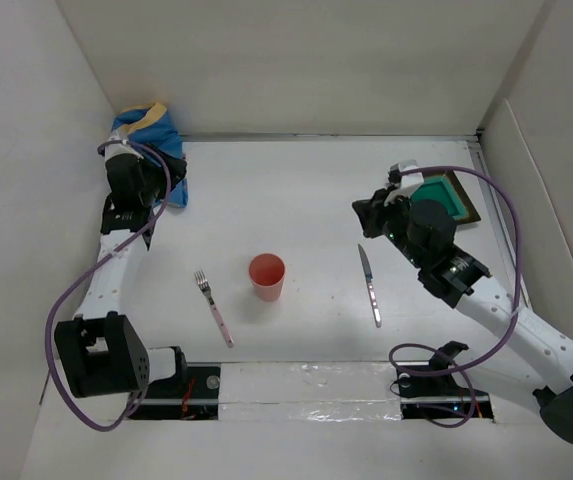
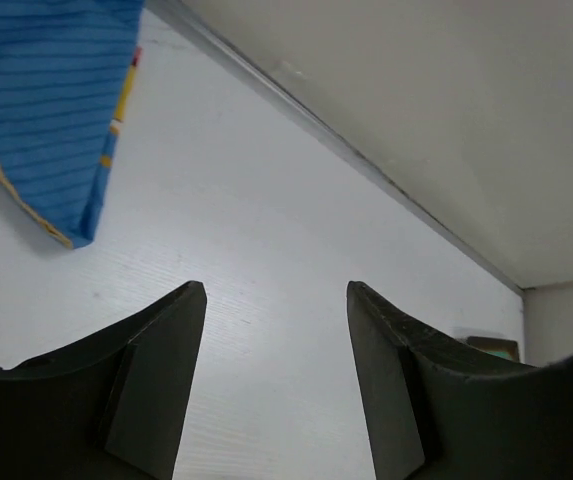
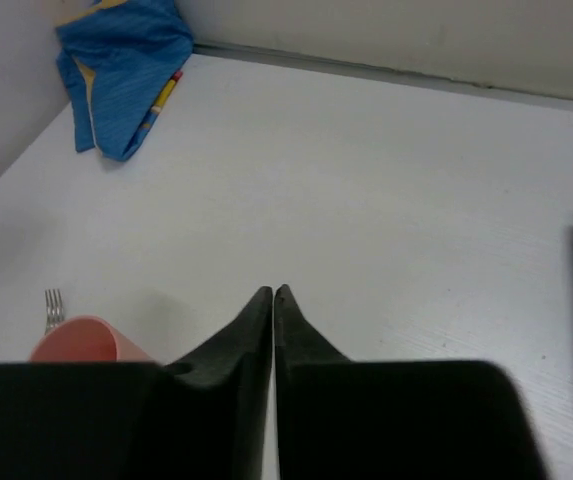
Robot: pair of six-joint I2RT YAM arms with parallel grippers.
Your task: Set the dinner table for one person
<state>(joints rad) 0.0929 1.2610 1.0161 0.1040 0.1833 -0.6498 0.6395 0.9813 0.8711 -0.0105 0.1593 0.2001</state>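
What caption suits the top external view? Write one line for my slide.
Pink cup stands between fork and knife on the white table; blue cloth bunched in the far-left corner.

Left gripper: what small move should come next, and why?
Probably turn the left gripper toward the blue cloth and lower onto its edge. Its jaws stand open and empty, the cloth lies bunched just beside it, and fork, cup and knife are already laid out.

The worktop is plain white. The cup is salmon pink; beside it, the fork has a pale pink handle and the knife is silvery. Well beyond the cup, the cloth is blue, finely striped, yellow-edged.
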